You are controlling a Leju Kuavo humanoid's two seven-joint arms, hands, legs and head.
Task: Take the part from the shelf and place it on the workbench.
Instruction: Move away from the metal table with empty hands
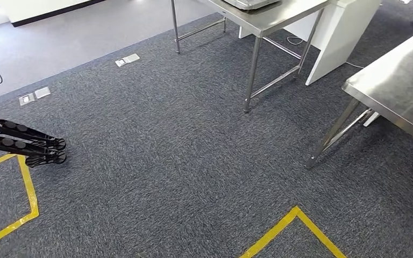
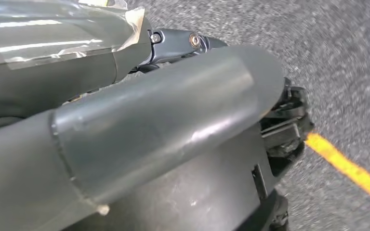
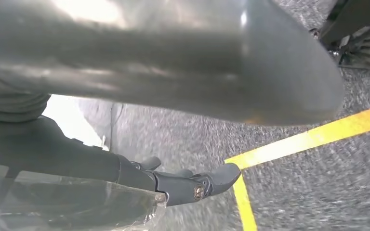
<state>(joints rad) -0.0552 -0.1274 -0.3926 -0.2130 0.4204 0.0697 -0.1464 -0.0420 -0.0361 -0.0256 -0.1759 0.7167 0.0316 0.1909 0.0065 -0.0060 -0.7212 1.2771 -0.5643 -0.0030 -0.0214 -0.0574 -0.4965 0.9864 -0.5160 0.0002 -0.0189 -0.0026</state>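
The part's position and long axis could not be determined, nor the shelf's; which hand stood nearer to it therefore could not be told. The left hand (image 1: 29,144) hung low at the robot's side, its dark fingers (image 1: 43,150) stretched out straight and level above the floor, holding nothing. The right hand (image 3: 197,62) likewise carried nothing: thumb and fingers (image 3: 197,185) lay apart, with floor visible between them. Below both hands lay grey-blue carpet (image 1: 166,161) marked with yellow tape (image 1: 29,188); one taped corner sat just beneath the right hand. Ahead and to the right of the left hand, well apart from it, stood a steel table (image 1: 269,16); a second steel table (image 1: 403,86) stood farther right. Either may be the workbench. Judged stage: approach, pick-up not yet begun.
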